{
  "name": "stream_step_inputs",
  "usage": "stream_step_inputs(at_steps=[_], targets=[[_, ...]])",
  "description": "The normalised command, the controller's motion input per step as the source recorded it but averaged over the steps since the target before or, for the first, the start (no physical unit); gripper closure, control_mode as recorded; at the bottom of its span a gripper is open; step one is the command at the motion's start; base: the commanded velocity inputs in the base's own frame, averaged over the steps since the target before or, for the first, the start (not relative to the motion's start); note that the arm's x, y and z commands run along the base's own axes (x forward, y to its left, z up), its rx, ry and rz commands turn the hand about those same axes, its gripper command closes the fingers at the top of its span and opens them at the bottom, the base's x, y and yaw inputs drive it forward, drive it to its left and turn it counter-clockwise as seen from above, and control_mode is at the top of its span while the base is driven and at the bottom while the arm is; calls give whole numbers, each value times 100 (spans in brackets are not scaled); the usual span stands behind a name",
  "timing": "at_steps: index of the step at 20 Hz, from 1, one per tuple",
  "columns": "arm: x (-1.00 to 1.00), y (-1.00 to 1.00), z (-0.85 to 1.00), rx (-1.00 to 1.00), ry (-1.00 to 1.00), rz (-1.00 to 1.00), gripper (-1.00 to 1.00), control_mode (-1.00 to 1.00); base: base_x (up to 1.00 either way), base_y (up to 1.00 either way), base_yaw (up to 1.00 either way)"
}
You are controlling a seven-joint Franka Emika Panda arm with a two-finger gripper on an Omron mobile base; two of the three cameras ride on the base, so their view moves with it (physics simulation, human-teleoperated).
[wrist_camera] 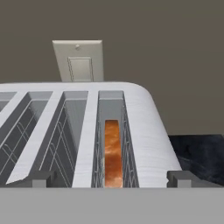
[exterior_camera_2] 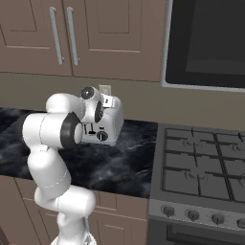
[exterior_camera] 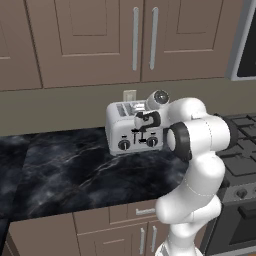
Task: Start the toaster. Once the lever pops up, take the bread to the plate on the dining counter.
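The gripper (wrist_camera: 113,178) is held wide open above the toaster (wrist_camera: 144,118), its two dark finger tips (wrist_camera: 37,178) spread apart at the near edge of the toaster's top and nothing caught between them. Directly ahead of the hand, the bread (wrist_camera: 113,153) is seen standing deep in the rightmost slot, its brown-orange crust edge facing up below the slot's rim. The three slots to its left are shown with bare wire guides. A pale wall switch plate (wrist_camera: 78,60) is mounted on the grey-brown wall just behind the toaster.

From the left base view, the silver toaster (exterior_camera: 120,127) is placed on the black marble-veined counter (exterior_camera: 70,170) near the wall, its black knobs and slider levers facing forward, with the hand poised at its right front corner. The white arm (exterior_camera: 197,165) is bent up and over from the lower right. In the right base view, the toaster (exterior_camera_2: 111,125) is partly covered by the arm's elbow. A gas stove (exterior_camera_2: 203,165) is set just beside the counter, brown cabinets (exterior_camera: 100,40) are hung above, and a dark microwave (exterior_camera_2: 208,40) is fixed over the stove.
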Motion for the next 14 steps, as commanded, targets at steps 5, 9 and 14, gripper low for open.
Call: stream_step_inputs(at_steps=[5,9,14], targets=[[0,-3,-6,0,0,0,-100,-100,0,0,0],[0,-1,0,0,0,0,-100,-100,0,0,0],[0,-2,0,0,0,0,-100,-100,0,0,0]])
